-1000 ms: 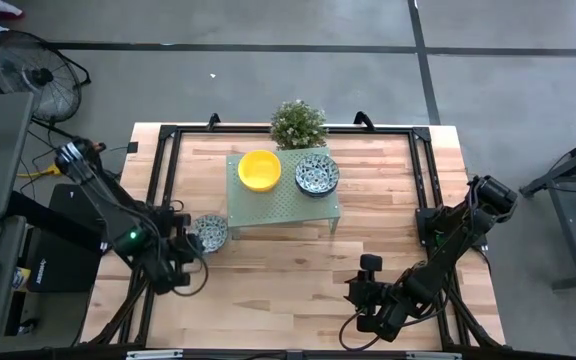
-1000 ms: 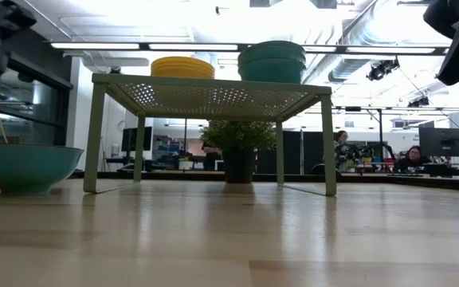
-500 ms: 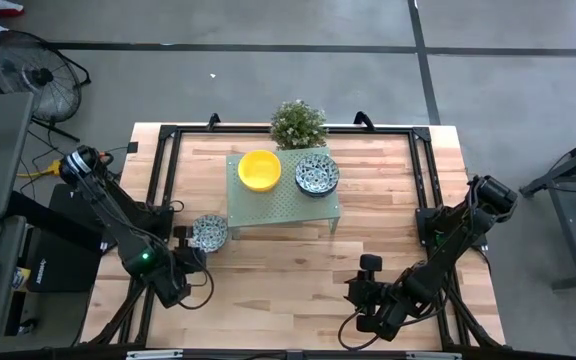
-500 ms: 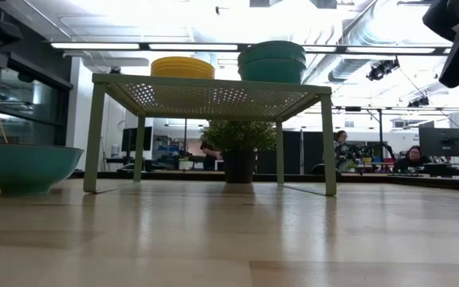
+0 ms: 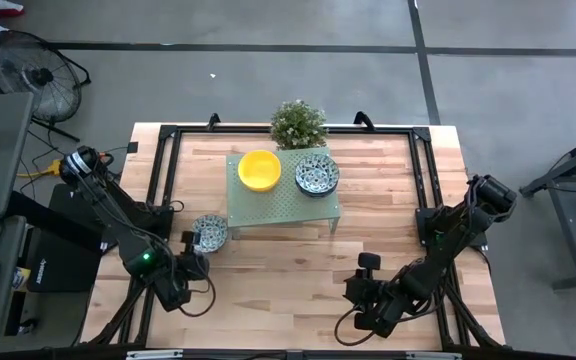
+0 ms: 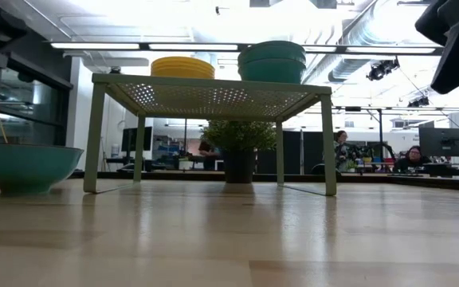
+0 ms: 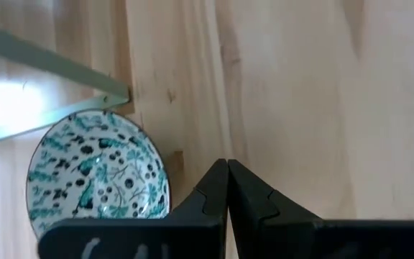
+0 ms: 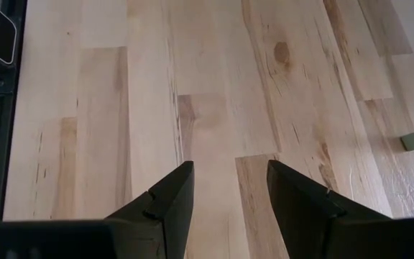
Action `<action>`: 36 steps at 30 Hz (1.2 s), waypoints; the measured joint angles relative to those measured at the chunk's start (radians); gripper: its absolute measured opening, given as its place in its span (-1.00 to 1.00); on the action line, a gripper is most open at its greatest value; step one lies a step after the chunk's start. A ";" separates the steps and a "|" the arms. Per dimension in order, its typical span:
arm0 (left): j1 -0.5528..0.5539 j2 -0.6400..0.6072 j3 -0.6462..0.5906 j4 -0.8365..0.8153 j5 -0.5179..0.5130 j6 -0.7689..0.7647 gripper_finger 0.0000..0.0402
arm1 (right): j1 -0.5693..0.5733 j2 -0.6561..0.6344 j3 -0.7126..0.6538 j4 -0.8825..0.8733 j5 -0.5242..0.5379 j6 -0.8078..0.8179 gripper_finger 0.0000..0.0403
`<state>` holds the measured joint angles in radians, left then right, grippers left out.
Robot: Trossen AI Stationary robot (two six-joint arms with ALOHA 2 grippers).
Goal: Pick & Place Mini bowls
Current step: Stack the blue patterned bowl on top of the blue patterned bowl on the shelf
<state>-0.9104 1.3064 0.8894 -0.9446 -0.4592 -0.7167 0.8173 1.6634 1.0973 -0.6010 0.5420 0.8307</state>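
Patterned mini bowl [image 5: 209, 232] sits on the wooden table [image 5: 288, 270] just beside the green rack's [image 5: 283, 205] left leg, and the left gripper [image 7: 228, 188], fingers pressed together and empty, hangs just short of it. The arm is folded low. The right gripper [image 8: 225, 188] is spread over bare wood. Farther back, on the rack: yellow bowls [image 5: 259, 169] and patterned stack [image 5: 317, 174].

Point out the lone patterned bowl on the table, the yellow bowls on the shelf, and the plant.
lone patterned bowl [image 5: 209, 232], high view, centre of its inside.
yellow bowls [image 5: 259, 169], high view, inside of the top one.
plant [image 5: 299, 124], high view, its leaves.
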 joint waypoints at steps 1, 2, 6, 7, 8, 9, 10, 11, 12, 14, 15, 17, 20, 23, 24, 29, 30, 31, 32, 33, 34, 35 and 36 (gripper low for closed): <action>0.000 0.000 0.000 0.007 0.000 0.015 -1.00 | 0.000 0.000 0.000 0.000 0.000 0.000 -0.18; 0.000 0.000 0.000 0.017 0.002 0.031 -1.00 | 0.000 0.000 0.000 0.000 0.000 0.000 -0.18; 0.000 0.000 0.000 0.046 0.012 0.072 -1.00 | 0.000 0.000 0.000 0.000 0.000 0.001 -0.18; 0.000 0.000 0.000 0.054 0.012 0.086 -1.00 | 0.000 0.000 0.000 0.000 0.000 0.001 -0.18; 0.000 0.000 0.000 0.063 0.012 0.101 -1.00 | 0.000 0.000 0.000 0.000 0.000 0.001 -0.18; 0.000 0.000 0.000 0.073 0.008 0.117 -1.00 | 0.000 0.000 0.000 0.000 0.000 0.001 -0.18; 0.000 0.000 0.000 0.081 0.002 0.132 -1.00 | 0.000 0.000 0.000 0.000 -0.001 0.001 -0.18; 0.000 0.000 0.000 0.084 -0.001 0.142 -1.00 | 0.000 0.000 0.000 0.000 0.000 0.001 -0.18; 0.000 0.000 0.000 0.086 -0.001 0.145 -1.00 | 0.000 0.000 0.000 0.000 -0.001 0.001 -0.18; 0.000 0.000 0.000 0.085 -0.002 0.145 -1.00 | 0.000 0.000 0.000 0.000 -0.002 0.001 -0.18; 0.000 0.000 0.000 0.085 -0.002 0.145 -1.00 | 0.000 0.000 0.000 0.000 -0.005 0.001 -0.18; 0.000 0.000 0.000 0.085 -0.003 0.145 -0.99 | 0.000 0.000 0.000 0.000 -0.018 0.001 -0.18; 0.000 0.000 0.000 0.084 -0.004 0.145 -0.93 | 0.000 0.000 0.000 -0.001 -0.041 0.008 -0.18; 0.000 0.000 0.000 0.083 -0.004 0.145 -0.82 | 0.001 0.000 0.000 -0.002 -0.051 0.024 -0.18; 0.000 0.000 0.000 0.083 -0.004 0.145 -0.77 | 0.000 0.000 0.000 -0.003 -0.051 0.027 -0.18; 0.000 0.000 0.000 0.090 -0.004 0.193 -0.50 | 0.001 0.000 0.000 -0.004 -0.063 0.057 -0.18; 0.000 0.000 0.000 0.091 -0.004 0.215 -0.45 | 0.000 0.000 0.000 -0.004 -0.067 0.062 -0.18; 0.000 0.000 0.000 0.091 -0.004 0.236 -0.41 | 0.001 0.000 0.000 -0.004 -0.070 0.068 -0.18; 0.000 0.000 0.000 0.090 -0.004 0.261 -0.37 | 0.000 0.000 0.000 -0.003 -0.073 0.072 -0.18; 0.000 0.000 0.000 0.090 -0.005 0.285 -0.34 | 0.000 0.000 0.000 -0.004 -0.074 0.078 -0.18; 0.000 0.000 0.000 0.090 -0.007 0.305 -0.31 | 0.000 0.000 0.000 -0.004 -0.075 0.084 -0.18; 0.000 0.000 0.000 0.090 -0.013 0.320 -0.30 | 0.001 0.000 0.000 -0.004 -0.075 0.085 -0.18; 0.000 0.000 0.000 0.088 -0.025 0.322 -0.29 | 0.001 0.000 0.000 -0.003 -0.075 0.086 -0.18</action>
<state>-0.9100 1.3067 0.8894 -0.8570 -0.4844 -0.3944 0.8180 1.6634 1.0973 -0.6045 0.4672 0.9165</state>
